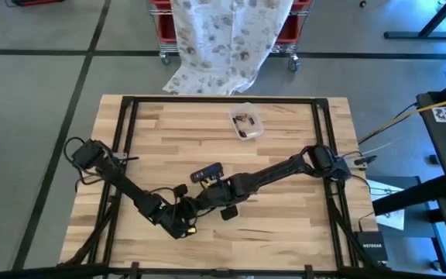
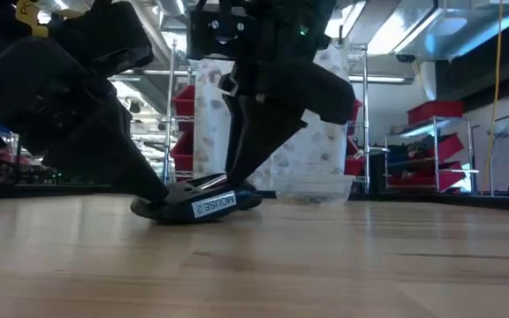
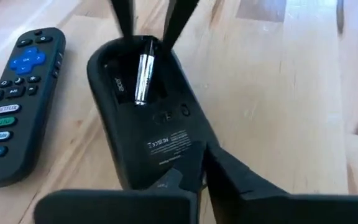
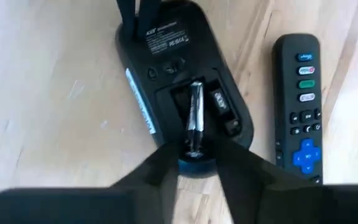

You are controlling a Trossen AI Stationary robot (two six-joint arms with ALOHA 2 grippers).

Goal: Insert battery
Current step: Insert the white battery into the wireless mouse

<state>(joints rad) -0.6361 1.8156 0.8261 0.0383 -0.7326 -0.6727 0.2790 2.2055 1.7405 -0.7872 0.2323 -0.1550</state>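
A black computer mouse (image 3: 148,124) lies upside down on the wooden table, its battery bay open. A silver battery (image 3: 143,78) sits aslant in the bay. My right gripper (image 4: 194,155) reaches in from the table's right and is open astride the battery's end. My left gripper (image 3: 194,171) comes from the left and is shut on the mouse's opposite end. In the low view the mouse (image 2: 197,205) rests on the tabletop beneath both grippers. My left gripper pinches the rim of the mouse's end away from the battery bay (image 3: 176,177) between its two fingers, which slant down onto it. The mouse stays flat on the table, underside up. My right gripper has the battery's end (image 4: 194,146) between its two parted fingertips (image 4: 166,163), slanting down from the bay end of the mouse. The fingers lie roughly along the battery. The battery's other end (image 4: 196,90) rests in the bay.
A black TV remote (image 1: 206,172) lies just beyond the mouse, also seen beside it (image 3: 17,106). A clear tub (image 1: 246,122) stands near the far edge. Bare wood (image 1: 285,217) stretches to the right.
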